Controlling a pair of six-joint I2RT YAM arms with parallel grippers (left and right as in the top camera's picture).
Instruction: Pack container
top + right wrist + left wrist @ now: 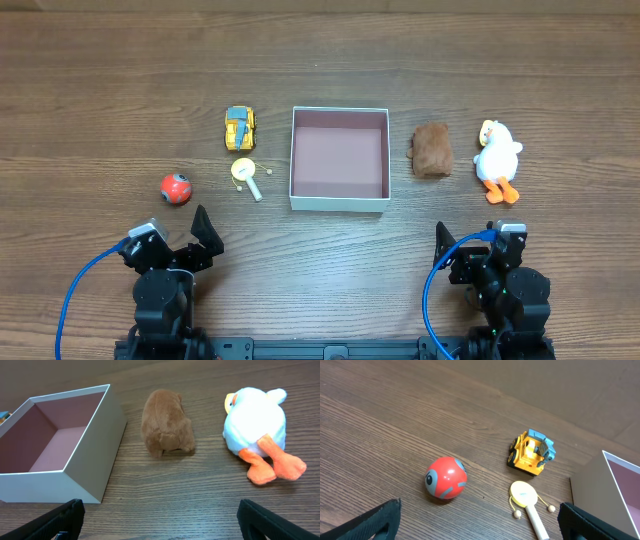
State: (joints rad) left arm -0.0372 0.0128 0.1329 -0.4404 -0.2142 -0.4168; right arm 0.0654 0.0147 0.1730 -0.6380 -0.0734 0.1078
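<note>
The container (339,204), a square white-walled box with a dusty pink inside, stands empty at the table's middle; it also shows in the right wrist view (95,455) and at the left wrist view's right edge (590,490). Left of it lie a yellow toy truck (240,127) (530,452), a small yellow paddle drum (246,174) (524,496) and a red ball (176,188) (445,477). Right of it lie a brown plush (432,150) (166,422) and a white duck plush (497,158) (257,425). My left gripper (202,235) (480,527) and right gripper (470,238) (160,525) are open and empty near the front edge.
The wooden table (320,60) stretches bare behind the toys. Blue cables (75,290) loop beside both arm bases at the front.
</note>
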